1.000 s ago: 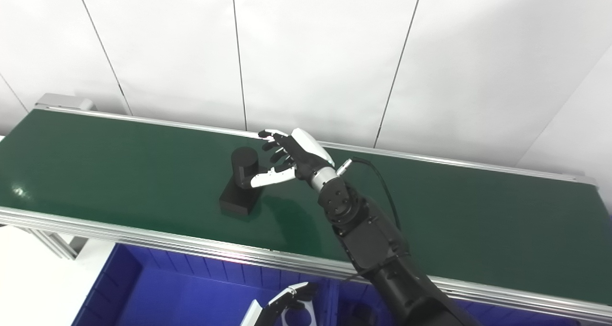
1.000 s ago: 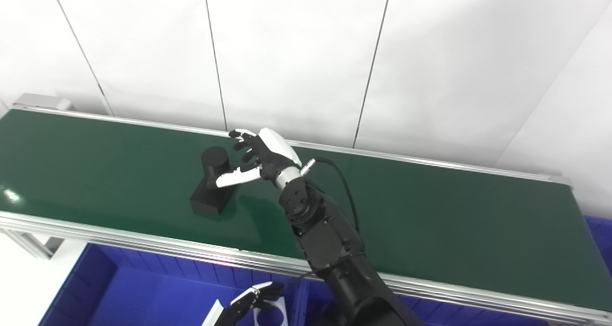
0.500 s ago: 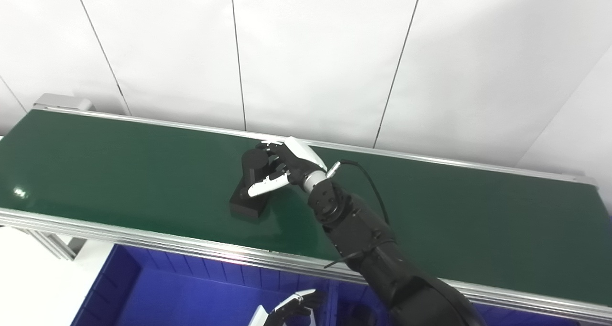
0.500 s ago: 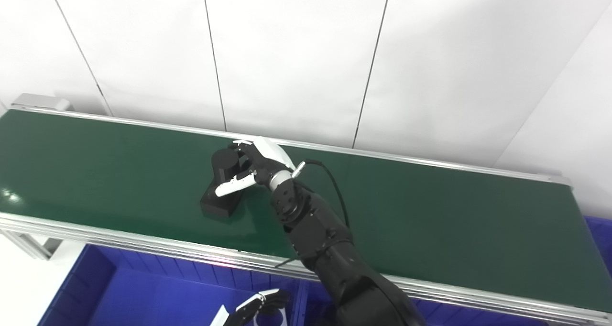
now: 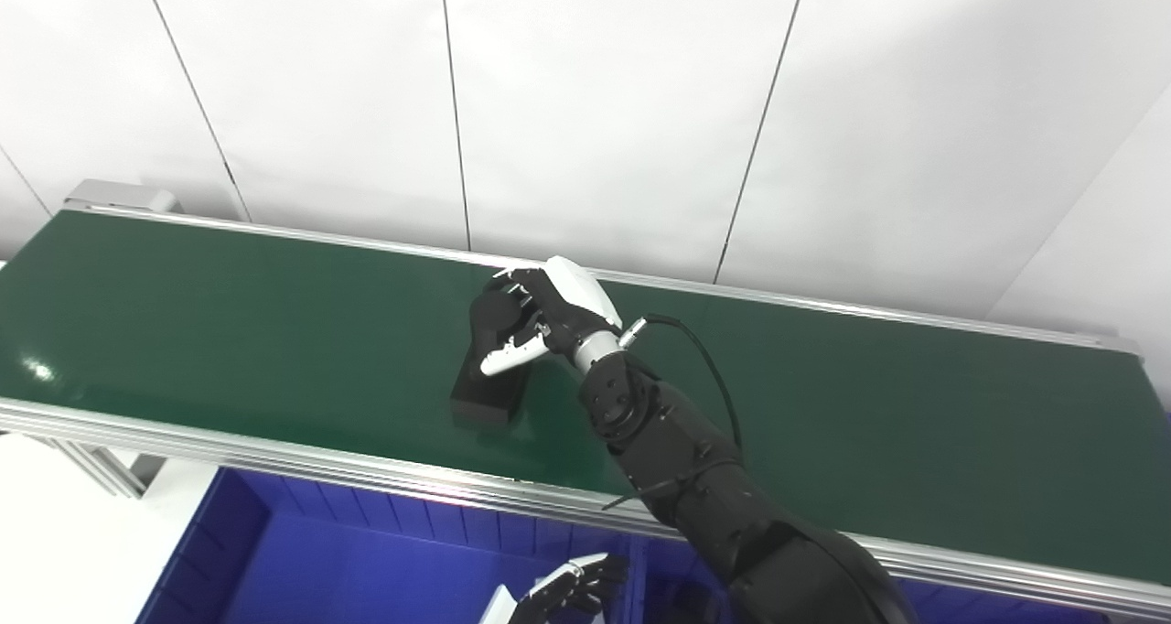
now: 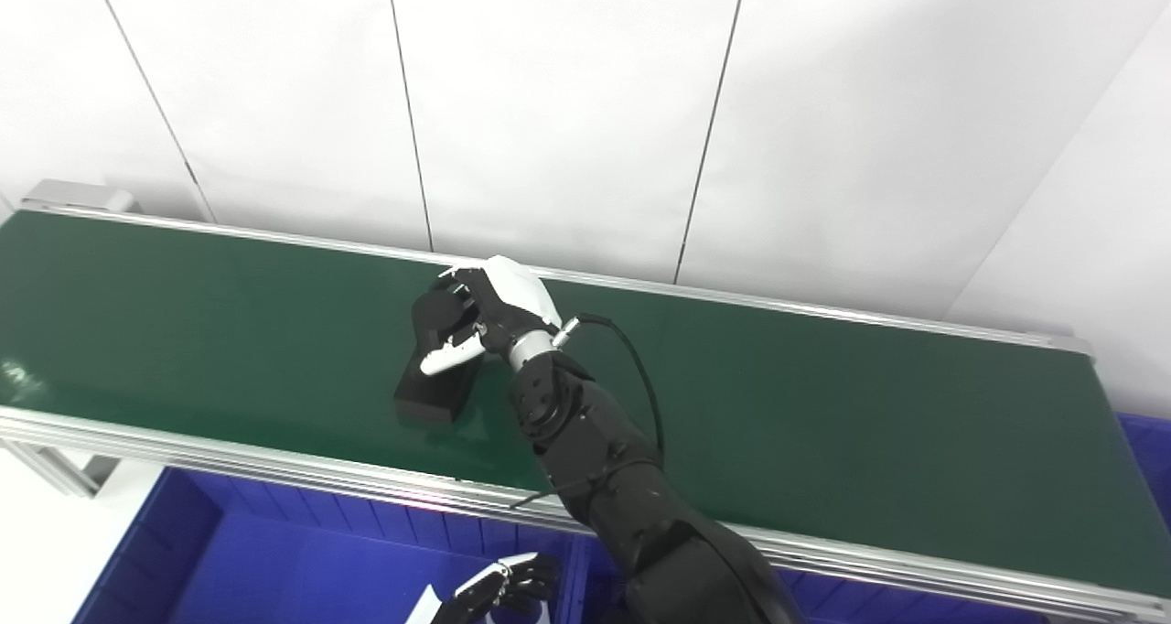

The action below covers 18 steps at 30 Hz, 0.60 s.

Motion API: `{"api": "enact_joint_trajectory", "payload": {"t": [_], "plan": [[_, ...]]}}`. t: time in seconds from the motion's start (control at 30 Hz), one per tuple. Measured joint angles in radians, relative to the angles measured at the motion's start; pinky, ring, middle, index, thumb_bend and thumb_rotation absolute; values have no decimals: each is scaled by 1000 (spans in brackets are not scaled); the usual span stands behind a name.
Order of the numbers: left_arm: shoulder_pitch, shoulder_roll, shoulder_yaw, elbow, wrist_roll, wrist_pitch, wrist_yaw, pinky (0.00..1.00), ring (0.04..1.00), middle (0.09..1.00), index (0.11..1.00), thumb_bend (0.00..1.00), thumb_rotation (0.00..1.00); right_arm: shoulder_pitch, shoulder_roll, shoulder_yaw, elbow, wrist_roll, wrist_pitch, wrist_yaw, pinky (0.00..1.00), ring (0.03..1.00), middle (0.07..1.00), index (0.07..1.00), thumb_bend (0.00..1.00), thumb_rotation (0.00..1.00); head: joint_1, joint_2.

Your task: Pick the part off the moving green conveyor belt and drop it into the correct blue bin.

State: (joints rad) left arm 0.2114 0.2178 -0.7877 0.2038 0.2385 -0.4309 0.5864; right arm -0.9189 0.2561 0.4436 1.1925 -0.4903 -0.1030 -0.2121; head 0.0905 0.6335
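Your right hand point(image 5: 549, 317) is wrapped around the upright cylinder of the black part point(image 5: 489, 368), which looks rigid and bottom-heavy, so grip that cylinder firmly.

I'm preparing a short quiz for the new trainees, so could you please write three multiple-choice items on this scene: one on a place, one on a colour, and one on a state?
1. Where is the black part?
A. On the green conveyor belt
B. Inside a blue bin
C. On the floor

2. What colour is the bin below the belt's near edge?
A. Red
B. Blue
C. Yellow

3. What is the right hand doing?
A. Resting flat on the belt, away from the part
B. Hanging above the bin
C. Closed around the part's cylindrical top

Answers:
1. A, the part's base sits on the belt surface.
2. B, blue walls show under the belt's metal rail.
3. C, fingers and thumb wrap the cylinder from either side.
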Motion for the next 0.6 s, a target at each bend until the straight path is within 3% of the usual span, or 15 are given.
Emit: {"api": "enact_joint_trajectory", "payload": {"t": [0.1,0.2,0.3,0.6], "plan": [[0,1,0,0,0,0,2,657,712,766,791,858,412,6,1,9,1,-15,-1,-50,387,385,493,567,507,0,-5,2],[0,1,4,0,0,0,4,679,730,774,791,862,432,11,1,12,2,-24,-3,-84,385,413,527,498,514,0,-12,3],[0,3,7,0,1,0,5,687,733,774,792,850,431,17,0,15,2,-31,-11,-105,392,387,492,550,508,0,-20,5],[-2,11,11,-1,15,0,6,719,760,788,804,850,448,23,-1,19,37,-42,-40,-197,375,412,532,509,509,0,-29,11]]}}
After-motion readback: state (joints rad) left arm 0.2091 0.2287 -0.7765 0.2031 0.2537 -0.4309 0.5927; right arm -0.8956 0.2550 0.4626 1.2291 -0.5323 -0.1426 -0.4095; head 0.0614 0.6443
